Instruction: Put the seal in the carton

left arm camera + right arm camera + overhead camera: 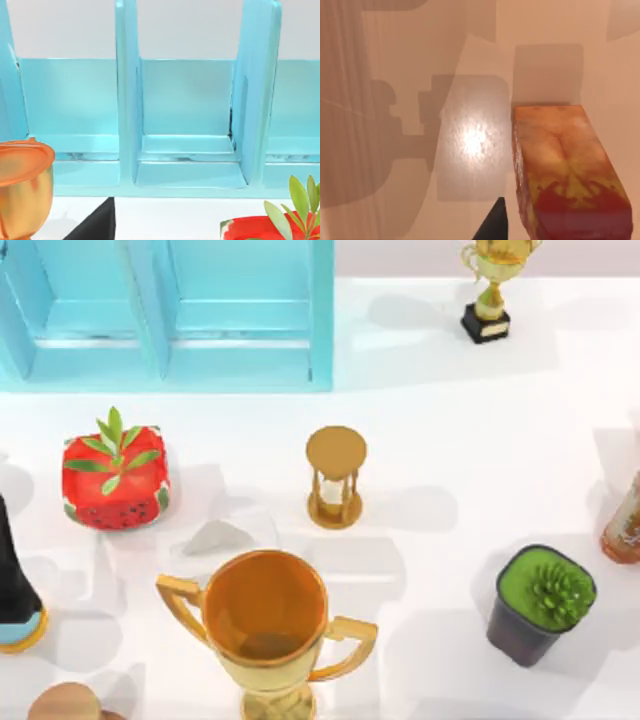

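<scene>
One seal (565,175) is seen close up in the right wrist view, a mottled orange-to-red block standing on the pale table (470,140). An orange-brown object (625,525) at the top view's 3 o'clock edge is cut off; whether it is the same block cannot be told. Whether either gripper is released or grasping cannot be told. One dark wedge (492,225) is seen beside the block, and another (97,225) in the left wrist view.

One blue carton (322,330) lies at 11 o'clock, its dividers forming compartments, partly cut off by the frame.

One hourglass (335,478) stands near the centre. Two trophies are counted: a large one (265,625) at 6 o'clock, its base cropped, and a small one (495,290) at 1 o'clock, its cup cropped.

Two potted plants are counted: a red watermelon-patterned pot (115,475) at 9 o'clock and a dark pot (543,602) with a green succulent at 4 o'clock.

A black object (15,580) at 8 o'clock and a round wooden top (68,702) at 7 o'clock are cut off and hard to identify.
</scene>
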Motion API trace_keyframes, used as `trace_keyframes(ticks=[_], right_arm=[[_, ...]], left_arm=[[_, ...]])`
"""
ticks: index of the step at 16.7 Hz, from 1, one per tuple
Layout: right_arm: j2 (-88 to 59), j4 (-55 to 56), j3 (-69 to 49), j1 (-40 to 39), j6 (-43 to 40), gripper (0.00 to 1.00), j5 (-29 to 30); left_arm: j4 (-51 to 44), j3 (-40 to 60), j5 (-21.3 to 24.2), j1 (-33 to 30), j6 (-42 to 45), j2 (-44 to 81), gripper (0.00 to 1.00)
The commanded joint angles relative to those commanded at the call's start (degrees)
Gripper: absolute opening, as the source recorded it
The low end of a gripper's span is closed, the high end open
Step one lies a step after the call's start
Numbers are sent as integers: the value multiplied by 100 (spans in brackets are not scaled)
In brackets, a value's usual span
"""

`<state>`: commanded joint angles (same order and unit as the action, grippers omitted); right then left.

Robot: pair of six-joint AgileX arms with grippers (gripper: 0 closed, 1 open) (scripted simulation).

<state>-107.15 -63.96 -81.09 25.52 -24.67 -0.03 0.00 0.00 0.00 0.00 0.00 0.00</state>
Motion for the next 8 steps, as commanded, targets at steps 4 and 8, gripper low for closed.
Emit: trace_keyframes(ticks=[4,8], right_arm=[[0,0,0,0,0,100,0],[0,0,0,0,0,100,0]], left_arm=[[0,0,0,0,0,0,100],[0,0,0,0,0,0,100]])
